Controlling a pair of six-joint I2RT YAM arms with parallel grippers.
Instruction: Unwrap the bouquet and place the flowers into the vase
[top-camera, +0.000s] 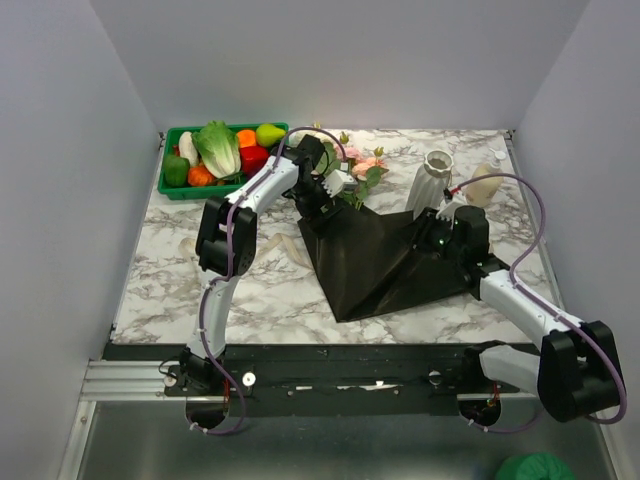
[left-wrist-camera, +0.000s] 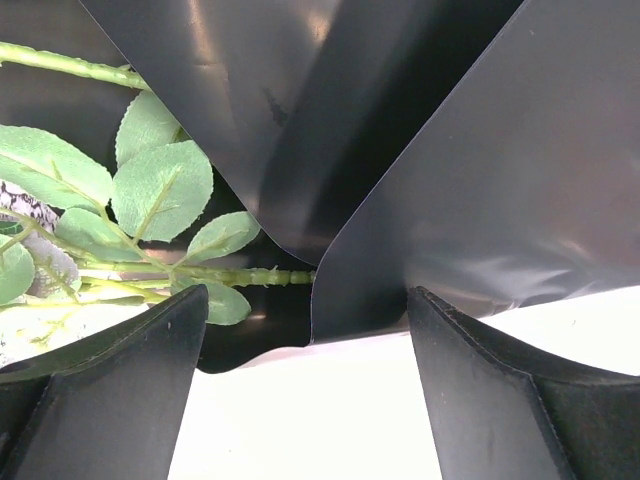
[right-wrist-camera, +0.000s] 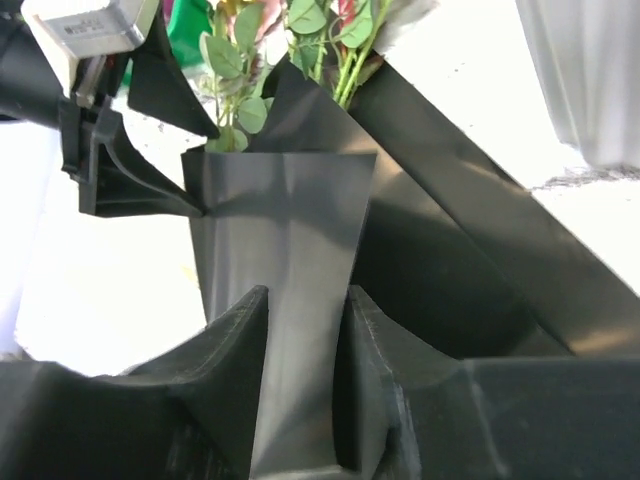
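Vegetables (top-camera: 218, 148) in green crate (top-camera: 180, 130), roses (top-camera: 362, 163) on black paper (top-camera: 375, 265) near vase (top-camera: 432, 180); left fingers (left-wrist-camera: 110, 400) apart, right fingers (right-wrist-camera: 215, 370) closing on paper.

1. The crate (top-camera: 180, 130) of toy vegetables sits in the far left corner of the tabletop (top-camera: 260, 290).
2. The wrapping paper (top-camera: 375, 260) lies spread over the middle of the tabletop, reaching toward the near edge.
3. The flowers (top-camera: 360, 165) lie at the paper's far end, just right of the crate, with their heads toward the far edge.
4. The vase (top-camera: 432, 180) stands right of the flowers, beside the paper's far right corner.
5. A small bottle (top-camera: 483, 183) sits right of the vase, near the right edge.
6. The left end effector (top-camera: 322, 195) is at the paper's far left corner, beside the stems.
7. The right end effector (top-camera: 440, 215) is on the paper's right side, before the vase, with a raised fold of paper between its fingers.
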